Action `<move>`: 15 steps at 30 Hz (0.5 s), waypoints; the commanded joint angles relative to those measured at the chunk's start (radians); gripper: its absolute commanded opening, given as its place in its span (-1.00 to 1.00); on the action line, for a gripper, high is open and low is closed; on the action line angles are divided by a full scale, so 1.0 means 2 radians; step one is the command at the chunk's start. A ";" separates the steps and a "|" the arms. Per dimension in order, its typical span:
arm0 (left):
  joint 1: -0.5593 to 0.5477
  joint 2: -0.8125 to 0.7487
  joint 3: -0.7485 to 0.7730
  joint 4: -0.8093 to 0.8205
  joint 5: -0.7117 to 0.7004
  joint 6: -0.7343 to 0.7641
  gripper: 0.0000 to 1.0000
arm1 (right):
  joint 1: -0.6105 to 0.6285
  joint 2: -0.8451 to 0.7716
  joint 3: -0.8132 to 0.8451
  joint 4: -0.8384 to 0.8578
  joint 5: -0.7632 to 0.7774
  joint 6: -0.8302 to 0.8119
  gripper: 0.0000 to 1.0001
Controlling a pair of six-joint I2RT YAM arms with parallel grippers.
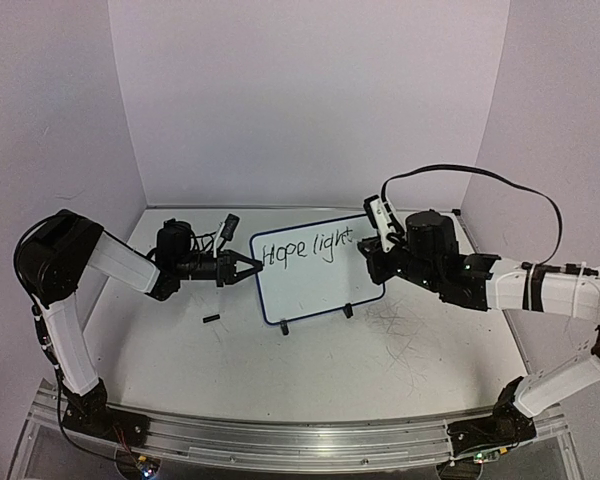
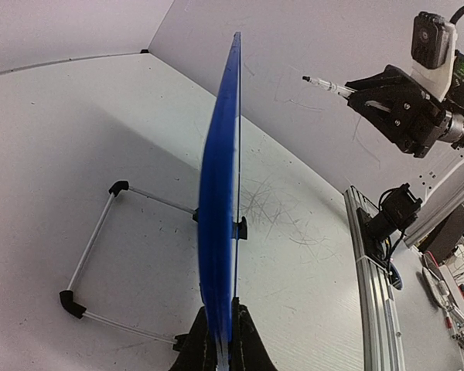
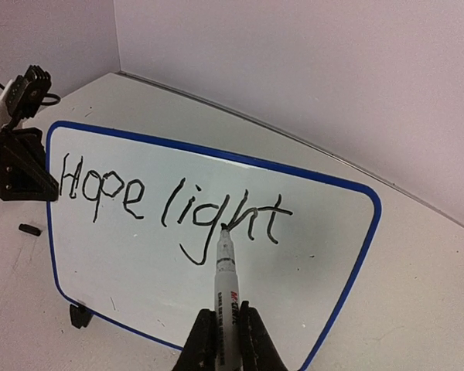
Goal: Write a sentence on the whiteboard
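Whiteboard [image 1: 315,282] reading "Hope light" stands with left tool [image 1: 251,266] clamped on its edge, right tool [image 3: 226,331] clamped on a marker [image 3: 226,274].

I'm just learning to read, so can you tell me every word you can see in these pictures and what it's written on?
"Hope light": handwritten in black on the whiteboard.
Red print on the barrel of the marker held in the right gripper: too blurred to read.
Nothing else in any view can be read.
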 commanded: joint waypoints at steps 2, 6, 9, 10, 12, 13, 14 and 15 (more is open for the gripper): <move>-0.007 0.018 0.004 -0.043 -0.013 0.038 -1.00 | -0.002 0.018 0.030 0.007 -0.012 -0.005 -1.00; -0.007 0.013 0.003 -0.043 -0.013 0.039 -1.00 | -0.002 0.027 0.031 0.014 -0.010 -0.004 -1.00; -0.007 0.009 0.003 -0.044 -0.013 0.040 -1.00 | -0.002 0.034 0.033 0.019 -0.009 0.001 -1.00; -0.007 0.009 0.003 -0.044 -0.013 0.040 -1.00 | -0.002 0.037 0.034 0.019 -0.005 0.003 -1.00; -0.007 0.009 0.003 -0.044 -0.013 0.041 -1.00 | -0.002 0.040 0.034 0.020 0.005 0.007 -1.00; -0.007 0.009 0.003 -0.045 -0.013 0.041 -1.00 | -0.002 0.040 0.033 0.020 0.012 0.009 -1.00; -0.007 0.008 0.002 -0.045 -0.013 0.042 -1.00 | -0.002 0.038 0.030 0.021 0.017 0.010 -1.00; -0.007 0.007 0.002 -0.045 -0.013 0.042 -1.00 | -0.002 0.036 0.026 0.023 0.025 0.012 -1.00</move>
